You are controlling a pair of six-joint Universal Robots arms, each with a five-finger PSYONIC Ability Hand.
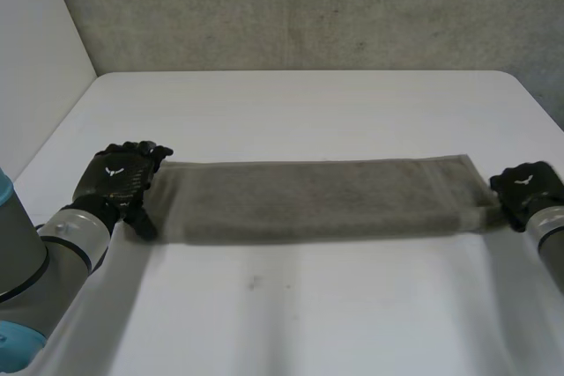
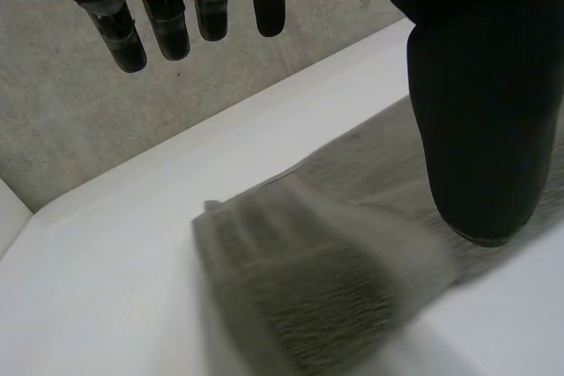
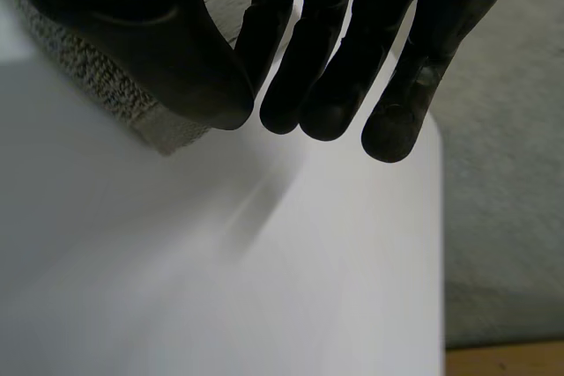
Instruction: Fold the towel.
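The grey towel (image 1: 308, 200) lies as a long narrow strip across the white table (image 1: 291, 305). My left hand (image 1: 115, 178) is at its left end. In the left wrist view its fingers (image 2: 159, 15) hang straight above the towel's end (image 2: 335, 279), and the thumb (image 2: 480, 103) reaches down to the cloth. My right hand (image 1: 524, 184) is at the strip's right end. In the right wrist view its thumb (image 3: 159, 50) lies over the towel's corner (image 3: 163, 134), and the fingers (image 3: 308, 77) close against the thumb, pinching the corner.
A grey wall (image 1: 291, 6) runs behind the table's far edge, and a white panel (image 1: 35, 59) stands at the left. Bare tabletop extends in front of and behind the towel.
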